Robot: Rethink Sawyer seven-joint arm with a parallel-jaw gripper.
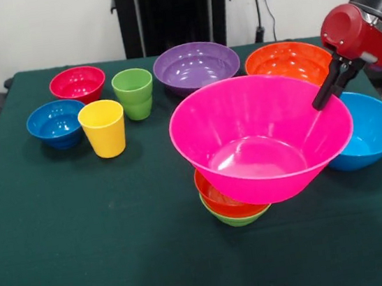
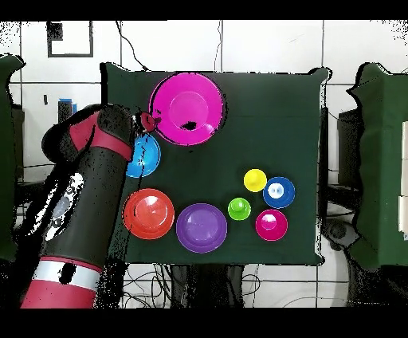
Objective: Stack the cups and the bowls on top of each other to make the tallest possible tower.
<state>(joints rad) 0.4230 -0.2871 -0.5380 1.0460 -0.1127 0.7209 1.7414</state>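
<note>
Even, bright overhead illumination in the front view. Soft, short shadows fall beneath the large pink bowl [image 1: 262, 137] and beside the yellow cup [image 1: 103, 128] on the dark green table [image 1: 86, 255]. Diffuse white highlights mark the inner walls of the purple bowl [image 1: 196, 65], the large orange bowl [image 1: 289, 63] and the magenta-red bowl [image 1: 77, 83], showing glossy surfaces. Focus is sharp across the table; the white wall [image 1: 35, 29] behind is evenly lit. In the overhead view colours are strongly saturated, contrast is harsh, and the dark blue bowl [image 2: 279, 192] shows a small central glare spot.
</note>
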